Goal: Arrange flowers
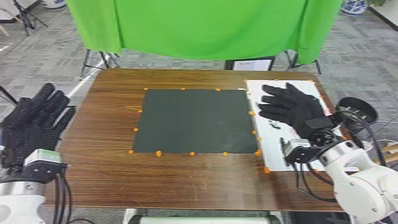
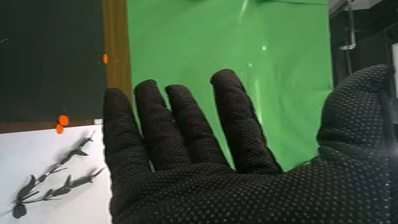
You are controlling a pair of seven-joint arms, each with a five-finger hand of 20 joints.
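Head view, left hand (image 1: 31,125): open, fingers straight, just left of the brown table (image 1: 111,185)
Head view, right hand (image 1: 298,109): open, fingers spread, over the white sheet (image 1: 279,161) on the table's right side
Head view, dark mat (image 1: 197,121): mid-table, orange dots along edges
Head view, green cloth (image 1: 209,25): beyond far edge
Right wrist view, right hand (image 2: 293,192): open, holding nothing
Right wrist view, leafy sprig (image 2: 60,188): flat on white sheet, near right hand

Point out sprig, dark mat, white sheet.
Sprig (image 2: 60,191): right wrist view, on a leaf.
Dark mat (image 1: 195,121): head view, on its middle.
White sheet (image 1: 277,161): head view, on its near part.
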